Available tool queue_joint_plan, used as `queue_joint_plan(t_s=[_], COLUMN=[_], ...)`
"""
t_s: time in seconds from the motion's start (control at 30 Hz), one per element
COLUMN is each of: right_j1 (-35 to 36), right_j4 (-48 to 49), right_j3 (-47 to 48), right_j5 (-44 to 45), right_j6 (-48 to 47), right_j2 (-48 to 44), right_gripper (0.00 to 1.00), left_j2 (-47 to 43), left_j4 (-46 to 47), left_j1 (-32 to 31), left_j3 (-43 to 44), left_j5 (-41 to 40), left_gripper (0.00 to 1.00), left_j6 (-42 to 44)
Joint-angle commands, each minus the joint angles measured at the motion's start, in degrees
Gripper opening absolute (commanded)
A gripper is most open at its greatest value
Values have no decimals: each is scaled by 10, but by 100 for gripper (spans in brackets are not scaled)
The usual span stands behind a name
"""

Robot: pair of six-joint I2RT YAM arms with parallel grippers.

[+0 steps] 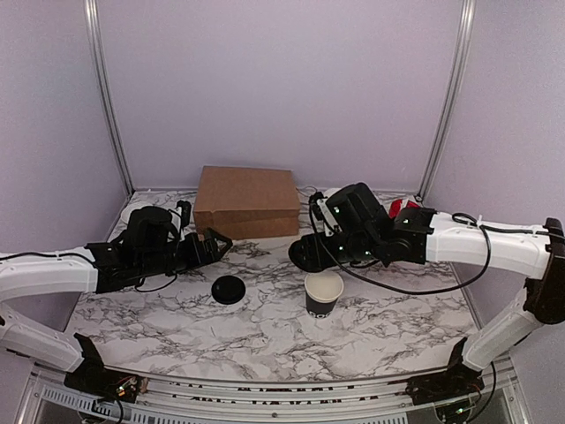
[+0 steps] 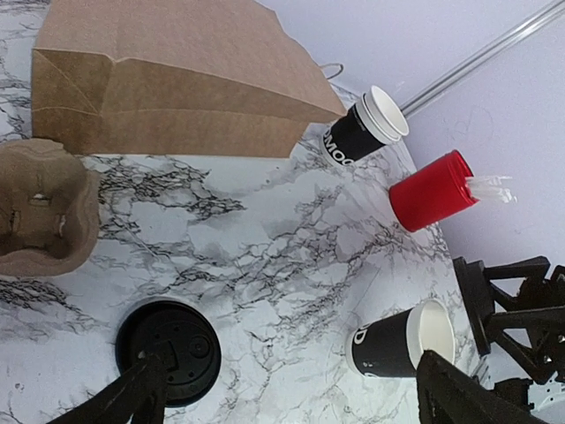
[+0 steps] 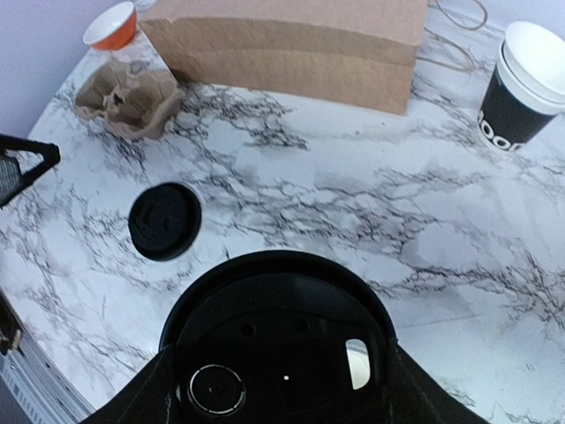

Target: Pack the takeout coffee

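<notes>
My right tool (image 1: 314, 250) grips a round black lid (image 1: 305, 256) just behind the open cup (image 1: 323, 293); my left tool (image 1: 219, 245) gapes wide near a second lid (image 1: 229, 289) lying flat on the marble surface (image 1: 177, 327).

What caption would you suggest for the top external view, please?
Right pincer holds a black lid near the open paper cup.

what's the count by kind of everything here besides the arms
black lid: 2
single black cup: 1
cup stack: 1
paper bag: 1
cup carrier: 1
red stick holder: 1
orange cup: 1
total: 8
</notes>
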Motion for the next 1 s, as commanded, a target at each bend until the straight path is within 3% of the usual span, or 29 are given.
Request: queue_joint_plan(t_s=[0.0,0.3,0.97], right_j1=[27,66,70], right_j4=[-72,-101,-68], right_j3=[-18,-39,-69], right_j5=[59,153,143], right_j6=[-11,9,32], right_j2=[-29,-8,-23], right_gripper=[62,63,64], left_j2=[42,108,133], left_j4=[-9,-7,-4], left_j1=[-30,-64,-79], left_j3=[45,87,98], left_j5=[13,21,24], left_gripper=[99,99,99], left_j6=[14,8,6])
